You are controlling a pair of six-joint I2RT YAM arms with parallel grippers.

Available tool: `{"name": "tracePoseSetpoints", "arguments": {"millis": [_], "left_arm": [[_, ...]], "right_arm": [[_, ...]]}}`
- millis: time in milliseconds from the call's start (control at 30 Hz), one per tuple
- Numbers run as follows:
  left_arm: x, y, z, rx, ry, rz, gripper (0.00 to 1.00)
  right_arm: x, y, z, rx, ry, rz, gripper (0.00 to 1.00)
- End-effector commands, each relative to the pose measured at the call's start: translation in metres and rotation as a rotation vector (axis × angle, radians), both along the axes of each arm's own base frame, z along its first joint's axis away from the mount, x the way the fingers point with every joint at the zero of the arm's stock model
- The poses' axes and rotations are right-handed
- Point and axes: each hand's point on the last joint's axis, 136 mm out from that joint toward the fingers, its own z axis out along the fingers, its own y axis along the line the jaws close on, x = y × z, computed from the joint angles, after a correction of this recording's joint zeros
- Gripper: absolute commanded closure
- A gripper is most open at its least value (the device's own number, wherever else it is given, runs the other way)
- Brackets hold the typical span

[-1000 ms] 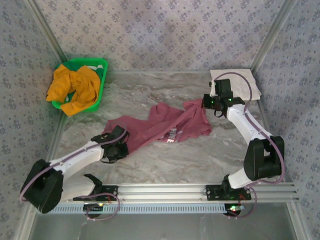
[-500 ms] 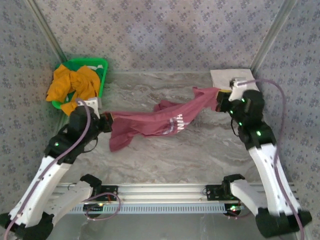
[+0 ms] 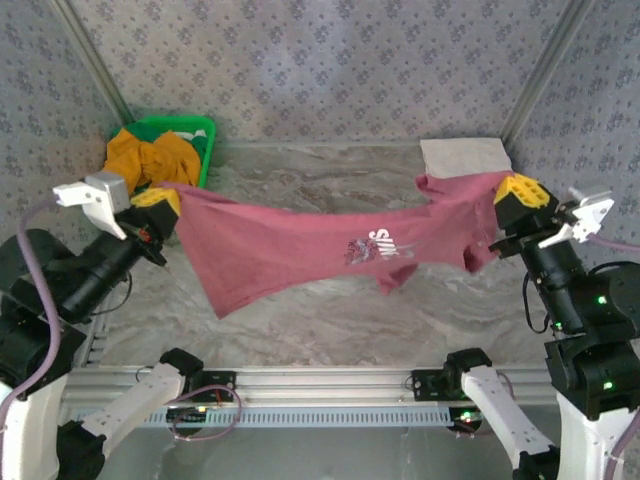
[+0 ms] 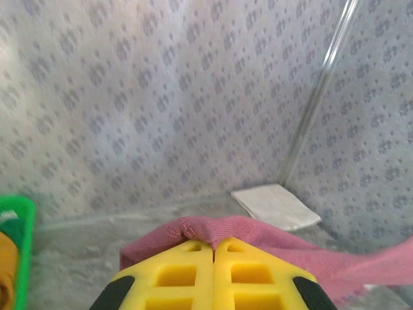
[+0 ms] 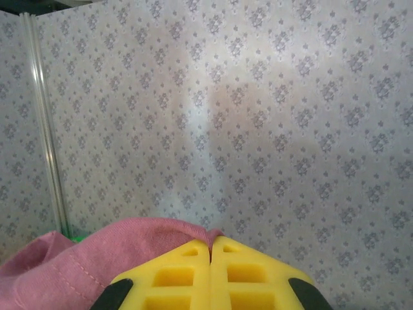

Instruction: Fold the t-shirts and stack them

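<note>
We have the soft maroon short-sleeved t-shirt [image 3: 290, 245] strung in the air between both arms, above the grey marbled tabletop [image 3: 330, 320]. The left tool [image 3: 158, 203] is clamped tight on one edge of the cloth at the left of the scene. The right tool [image 3: 520, 192] is clamped tight on the opposite edge at the right. In each wrist view the yellow pads [image 4: 174, 278] meet with no gap, and a ridge of maroon fabric bunches out just beyond them.

We judge the shirt light and entirely limp. It sags in the middle under its own weight, its white print hangs creased, and a loose flap droops low at left-centre, close to the tabletop; whether it touches we cannot tell. Cloth like this will not hold a shape, so it wants two holds pulling it taut as it is lowered flat. It is not fragile, and the knit looks grippy rather than slick, yet a thin pinch near an edge could creep out if we pull hard. The best holds, to our eye, are at the seams, shoulders or hem corners, taking a doubled fold of cloth.

The mustard-orange t-shirt [image 3: 150, 160] lies crumpled in the green plastic basket [image 3: 195, 125] at the far left, well apart. A folded white cloth [image 3: 460, 155] lies at the far right.
</note>
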Motion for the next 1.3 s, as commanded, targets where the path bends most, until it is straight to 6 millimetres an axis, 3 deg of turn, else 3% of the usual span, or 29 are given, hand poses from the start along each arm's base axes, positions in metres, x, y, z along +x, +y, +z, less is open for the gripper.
{"name": "tracePoseSetpoints", "arguments": {"millis": [0,133,233,367,433,467,533,567,633,733,867,1067,1133,1267], "left_arm": [[0.031,0.018,0.011,0.119,-0.053,0.176,1.00],[0.076,0.021,0.005,0.214,-0.048,0.308,1.00],[0.126,0.019,-0.022,0.207,0.040,0.305,1.00],[0.209,0.044,-0.101,0.163,0.206,0.326,1.00],[0.249,0.054,-0.147,0.187,0.261,0.337,1.00],[0.265,0.057,-0.166,0.199,0.277,0.336,0.96],[0.300,0.063,-0.200,0.232,0.293,0.334,0.60],[0.313,0.067,-0.211,0.236,0.309,0.346,0.49],[0.332,0.078,-0.221,0.224,0.343,0.384,0.48],[0.332,0.085,-0.220,0.179,0.349,0.433,0.43],[0.297,0.076,-0.241,0.129,0.443,0.444,0.41],[0.240,0.028,-0.332,0.094,0.745,0.345,0.42],[0.226,0.018,-0.365,0.097,0.848,0.340,0.45],[0.209,0.015,-0.408,0.065,0.973,0.405,0.51]], "right_arm": [[0.039,0.002,-0.003,0.001,0.097,-0.032,1.00],[0.106,0.013,-0.015,-0.042,0.214,-0.047,1.00],[0.163,0.023,-0.037,-0.055,0.278,-0.048,1.00],[0.252,0.028,-0.094,-0.092,0.370,-0.081,1.00],[0.307,0.030,-0.141,-0.098,0.430,-0.081,1.00],[0.332,0.029,-0.161,-0.100,0.454,-0.087,0.94],[0.385,0.026,-0.193,-0.078,0.511,-0.084,0.57],[0.406,0.023,-0.206,-0.056,0.557,-0.074,0.46],[0.440,0.023,-0.221,-0.012,0.648,-0.032,0.30],[0.449,0.035,-0.207,-0.009,0.630,-0.005,0.27],[0.416,0.037,-0.220,0.012,0.708,-0.029,0.26],[0.349,0.050,-0.300,0.034,0.870,0.004,0.37],[0.345,0.056,-0.327,-0.001,0.927,0.014,0.46],[0.353,0.079,-0.364,-0.054,1.042,0.088,0.67]]}}
